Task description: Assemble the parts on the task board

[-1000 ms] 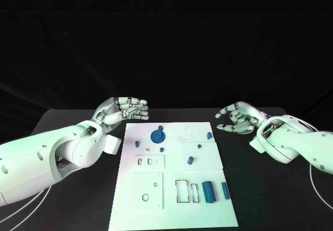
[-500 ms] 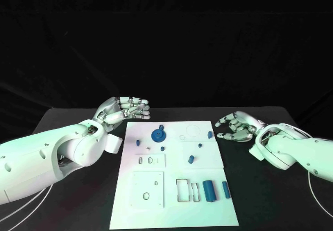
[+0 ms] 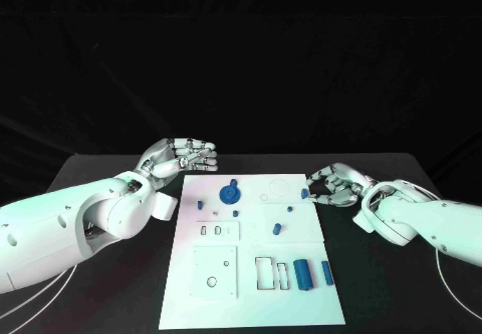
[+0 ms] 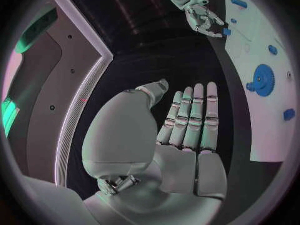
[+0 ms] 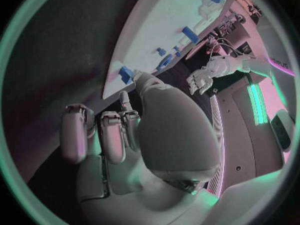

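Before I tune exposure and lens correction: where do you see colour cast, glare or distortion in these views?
Head view: a green tint lies on the white task board and both arms, against a black backdrop. Left wrist view: fisheye bends the board's edge, and the left hand looms large. Right wrist view: pink and green light mix, a bright green strip glares at the rim, and the right hand looks soft.

You have the white task board (image 3: pixel 251 278) lying flat on the bench; a blue gear (image 3: pixel 230 195) sits near its far end, and two blue bars (image 3: pixel 302 275) lie toward its near right corner.
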